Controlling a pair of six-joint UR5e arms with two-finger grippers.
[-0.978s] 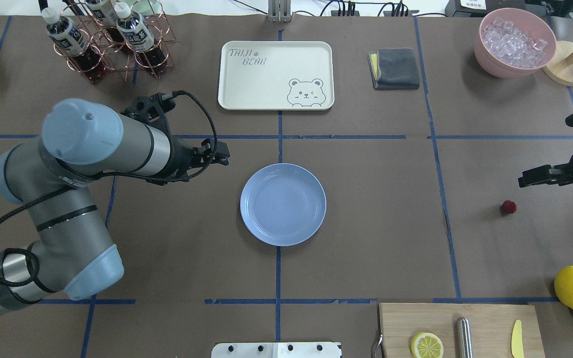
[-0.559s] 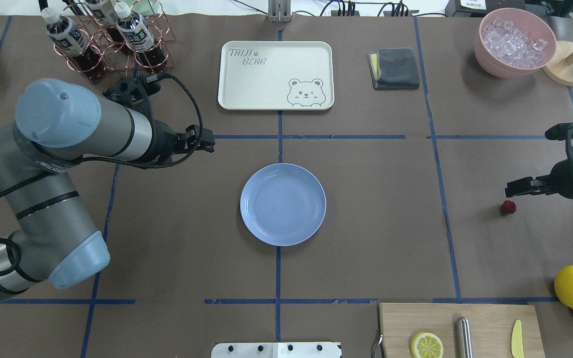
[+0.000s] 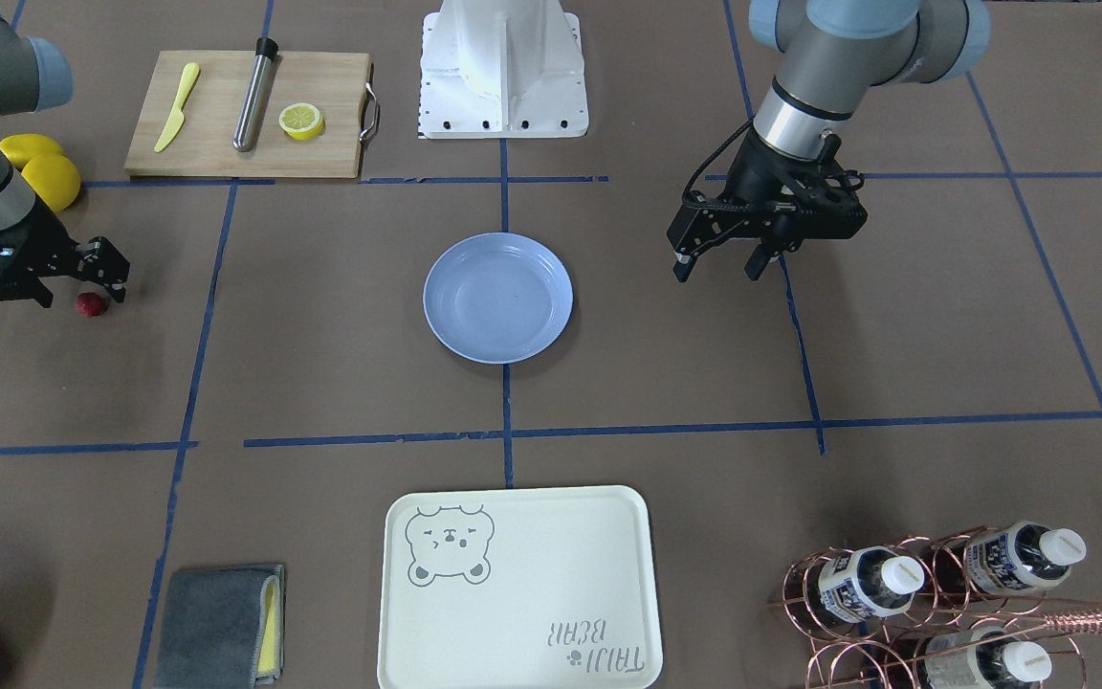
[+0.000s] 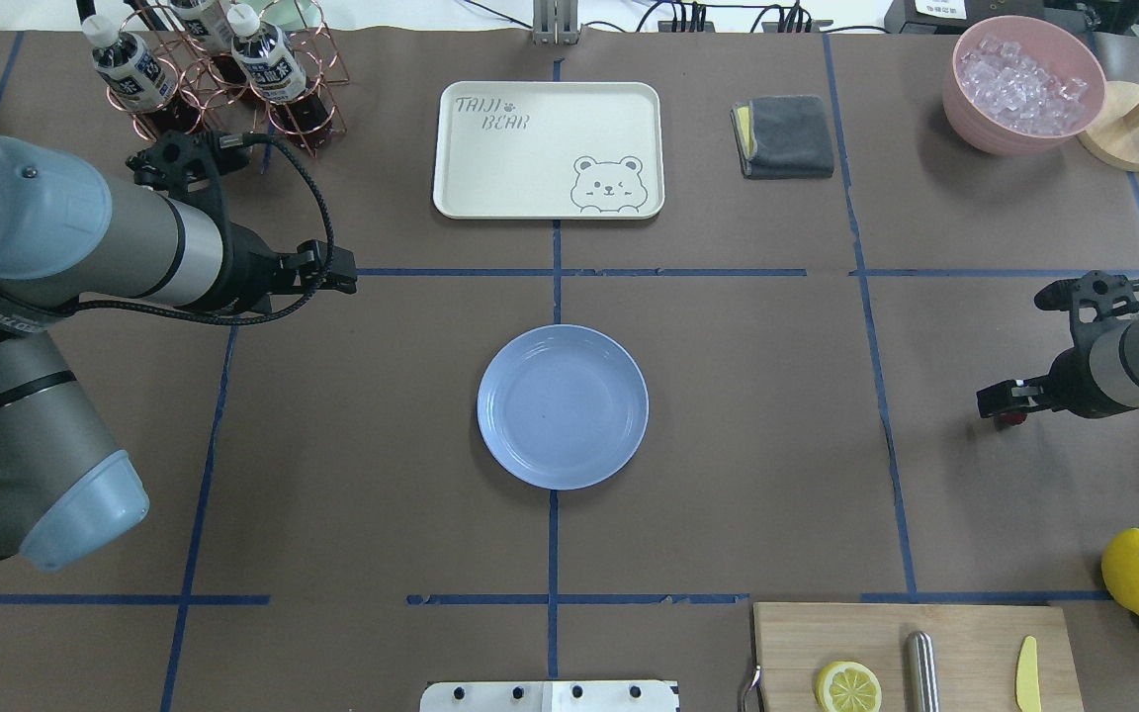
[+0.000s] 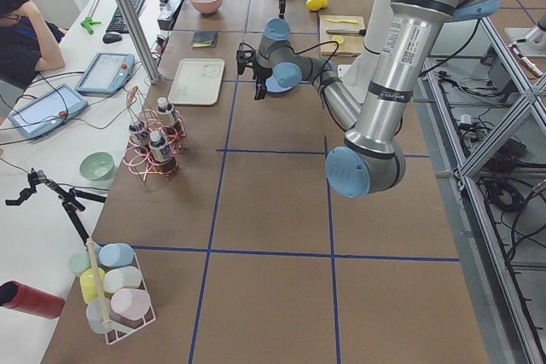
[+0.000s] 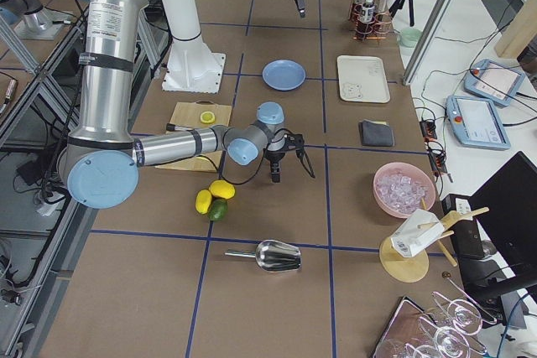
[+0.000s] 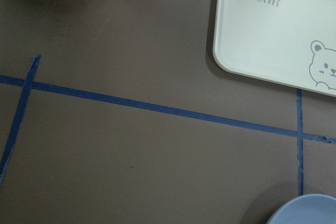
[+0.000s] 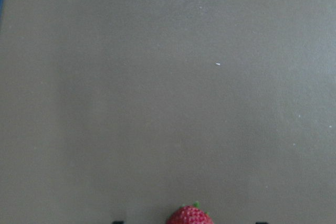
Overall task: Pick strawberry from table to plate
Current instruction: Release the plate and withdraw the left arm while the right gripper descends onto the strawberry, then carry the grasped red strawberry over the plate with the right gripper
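- Red strawberry [image 3: 89, 304] lies on the table [image 4: 747, 396] between the right hand's [image 3: 77, 293] spread fingers, lemons [image 3: 44, 172] near.
- Released, the left hand [image 3: 716, 265] hovers beside the light-blue plate [image 4: 562, 406].

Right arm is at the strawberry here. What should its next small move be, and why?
Probably ease the open right gripper straight down around the strawberry, ready to close. In the wrist view the berry lies ungrasped on the table, centred between the spread fingertips, and the plate is empty.
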